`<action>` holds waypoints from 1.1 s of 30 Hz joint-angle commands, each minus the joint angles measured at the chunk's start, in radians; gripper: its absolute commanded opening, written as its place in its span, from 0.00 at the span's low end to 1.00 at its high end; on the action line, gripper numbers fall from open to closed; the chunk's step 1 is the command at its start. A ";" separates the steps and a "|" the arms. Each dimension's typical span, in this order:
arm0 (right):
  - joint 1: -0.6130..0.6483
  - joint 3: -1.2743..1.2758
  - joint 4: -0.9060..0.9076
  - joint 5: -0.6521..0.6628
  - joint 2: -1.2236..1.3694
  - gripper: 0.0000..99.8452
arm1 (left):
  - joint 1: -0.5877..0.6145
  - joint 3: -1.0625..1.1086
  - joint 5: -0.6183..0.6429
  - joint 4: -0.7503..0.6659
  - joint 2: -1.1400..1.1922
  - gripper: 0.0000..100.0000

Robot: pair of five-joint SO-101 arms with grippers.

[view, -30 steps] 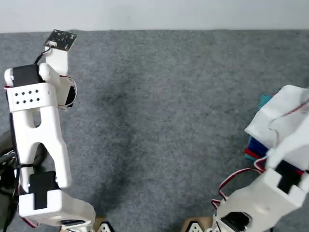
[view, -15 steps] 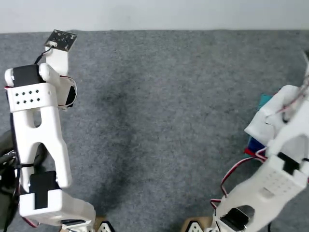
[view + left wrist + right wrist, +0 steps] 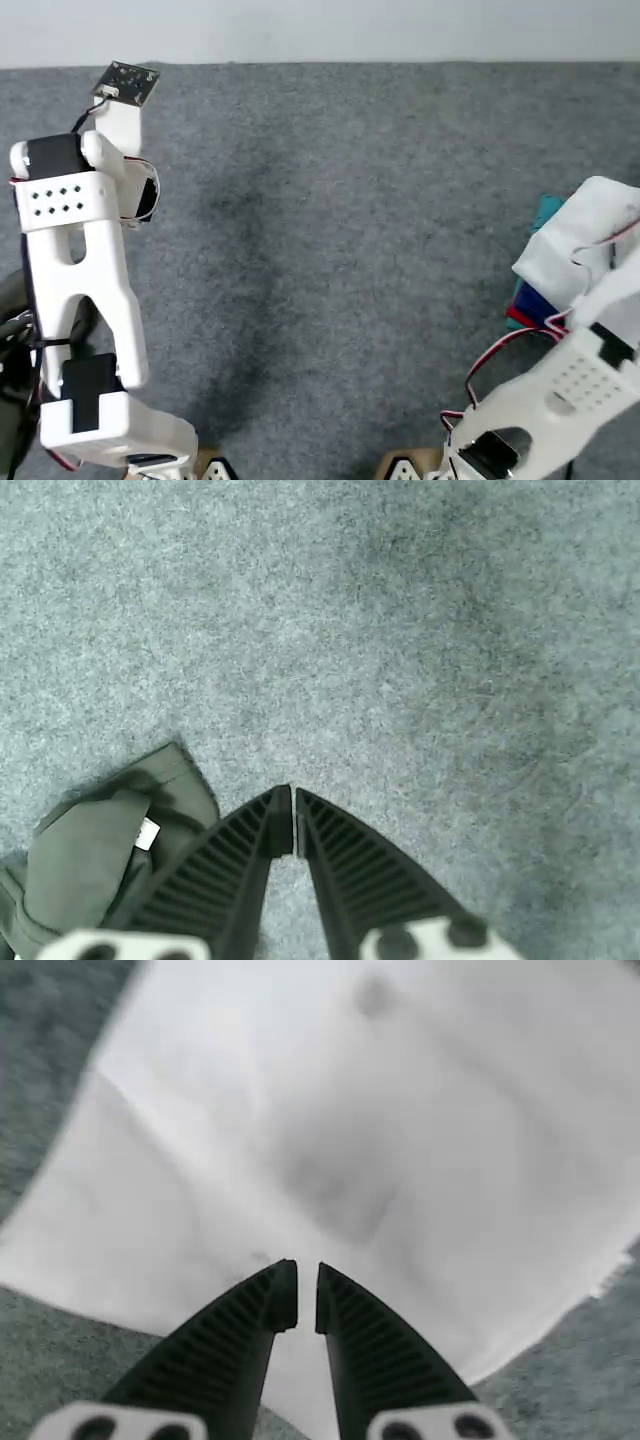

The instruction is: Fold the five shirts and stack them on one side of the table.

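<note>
Shirts (image 3: 524, 305) sit stacked at the table's (image 3: 350, 250) right edge, probably to free folding room; right gripper (image 3: 298, 1305), pressed together, hovers over the top white shirt (image 3: 575, 235). Left gripper (image 3: 294, 825), also closed, hangs beside a green shirt (image 3: 95, 855).

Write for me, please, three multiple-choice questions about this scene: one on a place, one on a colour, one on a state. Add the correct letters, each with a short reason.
1. Where on the table is the stack of shirts?
A) on its right side
B) in its middle
C) at its far left corner

2. What colour is the top shirt of the stack?
A) red
B) black
C) white

3. How are the fingers of the left gripper?
A) wide open
B) shut, holding nothing
C) shut on a shirt

Answers:
1 A: the high view shows the stack at the right side.
2 C: white cloth covers the coloured layers.
3 B: in the left wrist view the tips meet over bare table.
</note>
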State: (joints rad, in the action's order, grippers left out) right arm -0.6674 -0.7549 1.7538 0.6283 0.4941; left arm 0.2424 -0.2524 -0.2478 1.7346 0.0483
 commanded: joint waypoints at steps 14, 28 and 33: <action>-0.073 -0.083 -0.504 0.017 0.259 0.04 | 0.002 -0.005 -0.005 0.020 -0.054 0.01; -0.045 -0.381 0.039 0.015 0.091 0.04 | 0.005 -0.007 -0.003 0.020 -0.055 0.01; -0.205 -0.196 -0.044 0.028 0.114 0.04 | -0.003 -0.007 -0.003 0.020 -0.095 0.01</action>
State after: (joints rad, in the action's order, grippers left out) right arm -0.7887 -1.0326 1.7446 0.6406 0.6506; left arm 0.2424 -0.2524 -0.2478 1.7346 0.0299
